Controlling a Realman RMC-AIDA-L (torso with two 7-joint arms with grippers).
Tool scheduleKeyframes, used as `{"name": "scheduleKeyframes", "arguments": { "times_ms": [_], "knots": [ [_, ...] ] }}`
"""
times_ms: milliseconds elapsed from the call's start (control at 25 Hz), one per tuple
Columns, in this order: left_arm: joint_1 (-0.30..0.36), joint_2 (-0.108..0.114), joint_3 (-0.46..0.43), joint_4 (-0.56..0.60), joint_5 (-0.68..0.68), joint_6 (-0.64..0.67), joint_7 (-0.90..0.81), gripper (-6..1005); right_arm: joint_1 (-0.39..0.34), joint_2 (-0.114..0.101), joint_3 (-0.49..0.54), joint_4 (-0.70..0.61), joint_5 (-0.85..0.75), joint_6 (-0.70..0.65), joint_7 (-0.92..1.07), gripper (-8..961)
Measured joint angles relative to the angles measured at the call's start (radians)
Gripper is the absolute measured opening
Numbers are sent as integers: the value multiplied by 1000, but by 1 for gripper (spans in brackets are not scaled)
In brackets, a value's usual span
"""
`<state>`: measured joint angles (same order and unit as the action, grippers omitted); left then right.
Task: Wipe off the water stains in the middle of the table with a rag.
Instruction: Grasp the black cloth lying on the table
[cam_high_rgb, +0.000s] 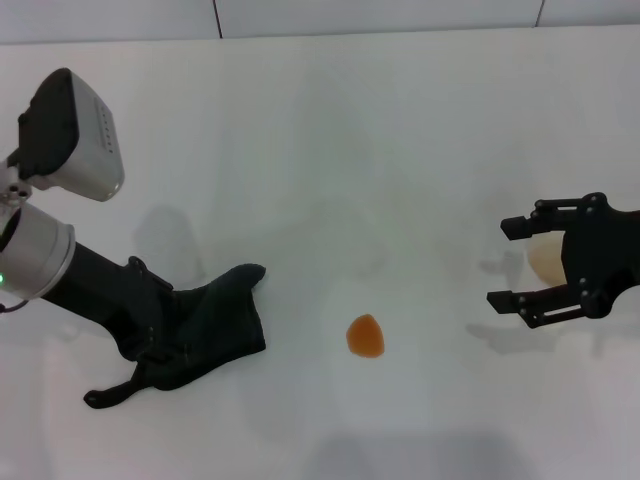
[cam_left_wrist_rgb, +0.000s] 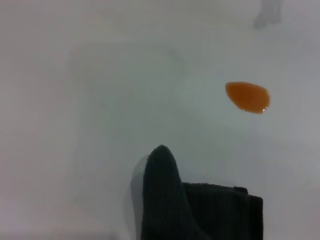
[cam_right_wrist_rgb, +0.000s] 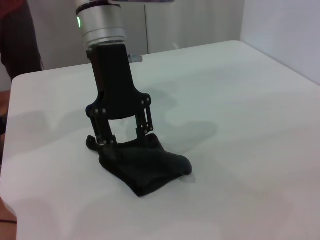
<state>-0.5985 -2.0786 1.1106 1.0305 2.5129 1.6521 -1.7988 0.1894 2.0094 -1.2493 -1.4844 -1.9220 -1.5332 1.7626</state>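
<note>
The rag (cam_high_rgb: 215, 325), a dark crumpled cloth, lies on the white table (cam_high_rgb: 400, 150) at the front left. My left gripper (cam_high_rgb: 150, 345) stands down on it, open, with the cloth bunched between its fingers; the right wrist view shows this gripper (cam_right_wrist_rgb: 125, 142) and the rag (cam_right_wrist_rgb: 150, 170) from across the table. The water stains (cam_high_rgb: 365, 336) are a small orange blob to the right of the rag, apart from it, and a pale tan one that shows between the right gripper's fingers. In the left wrist view the rag (cam_left_wrist_rgb: 200, 210) and the orange blob (cam_left_wrist_rgb: 247, 96) both show. My right gripper (cam_high_rgb: 505, 262) hovers open at the right.
The pale tan stain shows between the right gripper's fingers, close to its palm; whether they touch it I cannot tell. The table's far edge (cam_high_rgb: 320, 32) runs along the back.
</note>
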Motion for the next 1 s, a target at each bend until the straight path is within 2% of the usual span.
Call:
{"name": "scheduleKeyframes", "arguments": {
  "times_ms": [520, 1000],
  "knots": [
    [-1, 0, 0, -11, 6, -44, 8, 532, -1, 0, -1, -1, 0, 1, 6, 844],
    [-2, -2, 2, -11, 6, -86, -3, 406, 4, 0, 2, -1, -8, 4, 17, 844]
  ]
}}
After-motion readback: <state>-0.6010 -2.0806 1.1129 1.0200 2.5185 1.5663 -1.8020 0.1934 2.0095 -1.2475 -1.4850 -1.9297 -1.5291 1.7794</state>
